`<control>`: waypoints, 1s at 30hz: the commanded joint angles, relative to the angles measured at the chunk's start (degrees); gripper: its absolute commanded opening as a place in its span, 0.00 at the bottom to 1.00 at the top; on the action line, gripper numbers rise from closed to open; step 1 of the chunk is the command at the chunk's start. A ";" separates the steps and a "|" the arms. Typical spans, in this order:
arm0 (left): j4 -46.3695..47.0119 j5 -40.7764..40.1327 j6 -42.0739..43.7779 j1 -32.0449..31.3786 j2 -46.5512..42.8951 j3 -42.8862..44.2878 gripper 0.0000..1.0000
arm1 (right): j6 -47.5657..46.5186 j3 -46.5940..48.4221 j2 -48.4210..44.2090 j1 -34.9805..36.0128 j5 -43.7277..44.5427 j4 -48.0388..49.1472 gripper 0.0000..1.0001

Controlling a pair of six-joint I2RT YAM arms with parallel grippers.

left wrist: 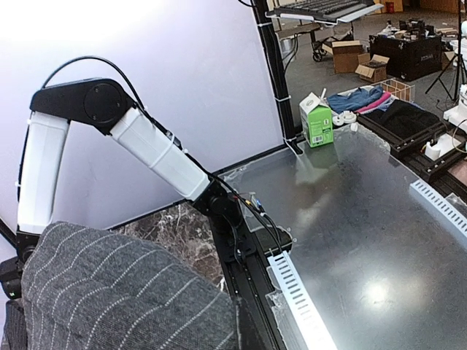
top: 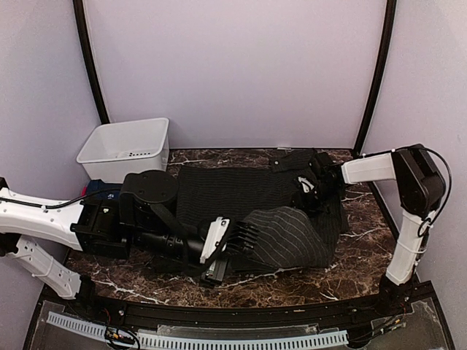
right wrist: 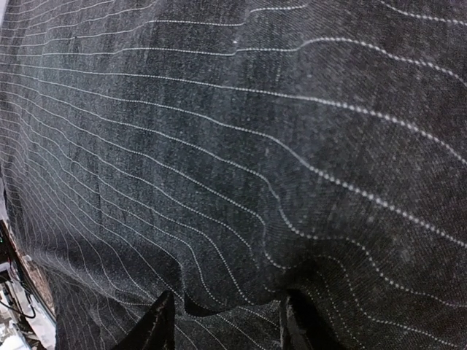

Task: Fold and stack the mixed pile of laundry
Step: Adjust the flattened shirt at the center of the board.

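Note:
The dark charcoal pinstriped shirt point(top: 219, 193) lies spread on the marble table point(top: 357, 240). One part of it is folded over in a raised hump point(top: 292, 237). My left gripper point(top: 237, 237) is at the hump's left edge and seems shut on it. In the left wrist view the shirt point(left wrist: 109, 292) fills the lower left and hides the fingers. My right gripper point(top: 308, 191) presses on the shirt's right side. In the right wrist view it point(right wrist: 230, 324) is open, its fingertips point(right wrist: 157, 328) apart on the cloth. A bit of navy blue cloth point(top: 97, 187) peeks out behind my left arm.
A white plastic bin point(top: 124, 149) stands at the back left corner. The black frame rail point(top: 241, 310) runs along the near table edge. In the left wrist view my right arm point(left wrist: 153, 149) rises at the far side.

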 commanded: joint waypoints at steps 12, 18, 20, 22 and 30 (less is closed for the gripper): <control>13.08 6.46 -10.83 13.77 4.33 -1.93 0.00 | 0.62 -9.15 -47.35 -0.17 -18.68 -2.93 0.75; 14.12 13.45 -9.45 18.70 5.93 -1.42 0.00 | 0.30 -11.42 -51.52 1.75 -26.67 -4.45 0.98; 12.80 15.13 -7.81 19.70 5.95 -0.47 0.00 | -1.54 -11.29 -50.75 3.95 -25.17 -5.47 0.98; 9.60 17.06 -6.51 20.70 6.23 1.19 0.00 | -2.53 -10.83 -49.68 6.47 -24.87 -4.73 0.98; -1.81 24.09 -1.88 21.84 9.38 6.50 0.03 | -2.16 -7.59 -46.92 10.10 -23.02 -1.57 0.92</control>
